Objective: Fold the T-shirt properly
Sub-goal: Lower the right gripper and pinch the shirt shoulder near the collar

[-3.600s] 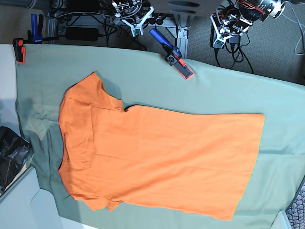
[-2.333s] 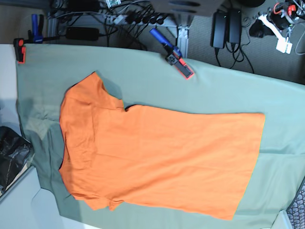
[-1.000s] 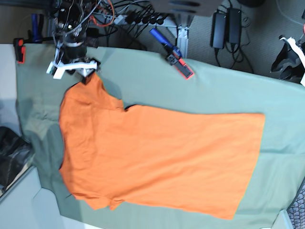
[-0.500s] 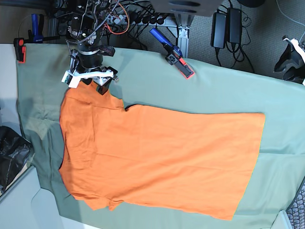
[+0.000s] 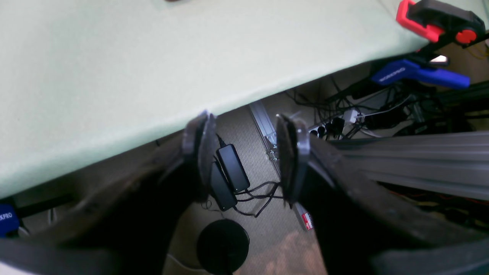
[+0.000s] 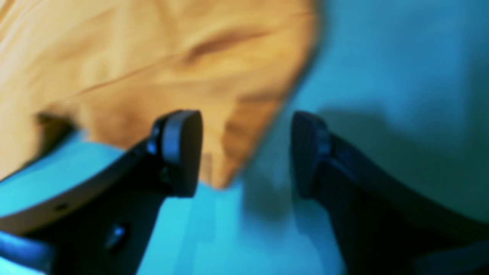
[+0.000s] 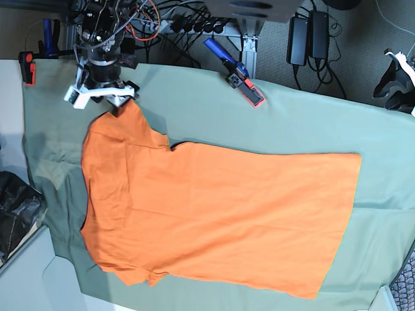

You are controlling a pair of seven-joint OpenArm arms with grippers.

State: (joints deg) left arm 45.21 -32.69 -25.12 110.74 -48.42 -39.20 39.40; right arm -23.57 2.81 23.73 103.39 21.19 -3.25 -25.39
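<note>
**Right claw at the sleeve, left claw off the worktop edge**

You see the plain bright orange short-sleeved T-shirt (image 7: 214, 207) lying flat on the large sage-green cloth sheet (image 7: 305, 123) that covers the worktop, collar end toward the left of the base view and hem toward the right. Your right claw (image 7: 100, 97) stands at the tip of the upper sleeve, and its wrist view, which is blurred, shows the claw (image 6: 244, 152) spread wide with the sleeve corner lying between the two pads, not pinched. Your left claw (image 5: 244, 152) is partly open, holding nothing, beyond the sheet's edge above the floor, where black power adapters (image 5: 227, 175) lie. A blue and red bar clamp (image 7: 233, 71) grips the far edge of the worktop.
</note>
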